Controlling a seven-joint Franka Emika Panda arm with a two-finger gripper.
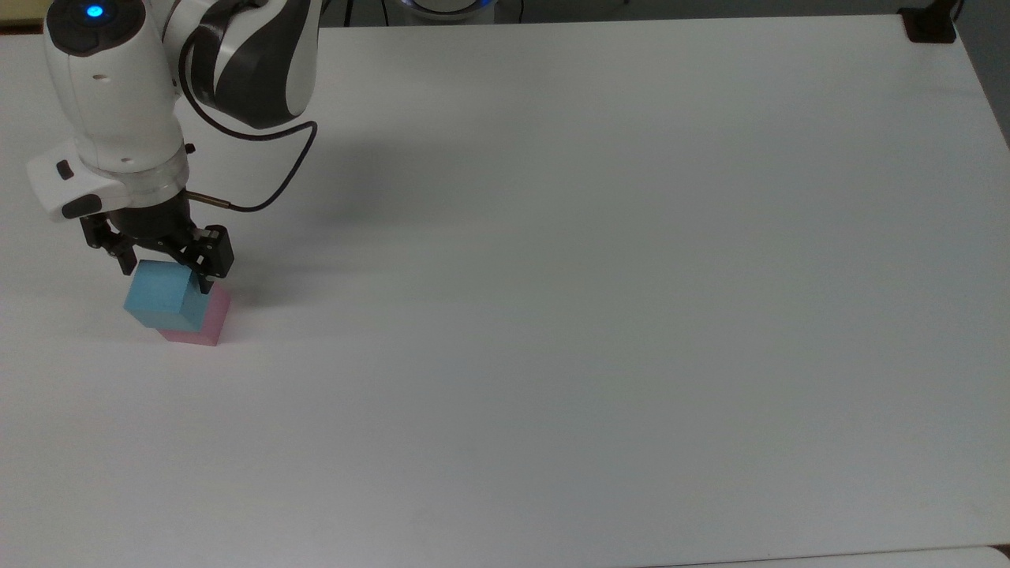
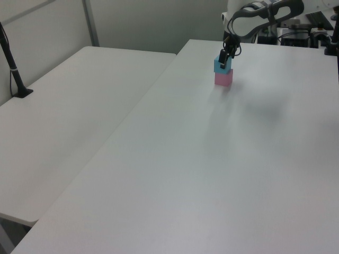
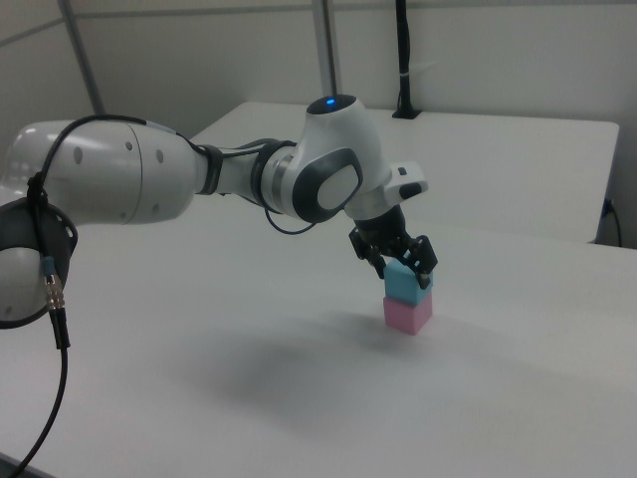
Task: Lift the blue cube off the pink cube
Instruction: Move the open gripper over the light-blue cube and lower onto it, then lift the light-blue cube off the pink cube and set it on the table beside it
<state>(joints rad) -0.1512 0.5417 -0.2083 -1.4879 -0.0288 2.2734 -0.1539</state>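
The end effector (image 1: 166, 272) hangs over the blue cube (image 1: 164, 297) with its fingers spread wide, one on each side of the cube's top and not yet closed on it. The blue cube sits on the pink cube (image 1: 207, 323), and the stack stands near the table's (image 1: 600, 315) edge at the top view's left, well away from the other edges.

The likely trouble is a bad centring. In the top view the fingers reach only the cube's upper part, so if they close there they may clip an edge and tip the cube instead of gripping it. A finger that drops too low could catch the pink cube (the two faces sit nearly flush) and drag or topple the whole stack.

Count: one blue cube, one pink cube, one end effector.
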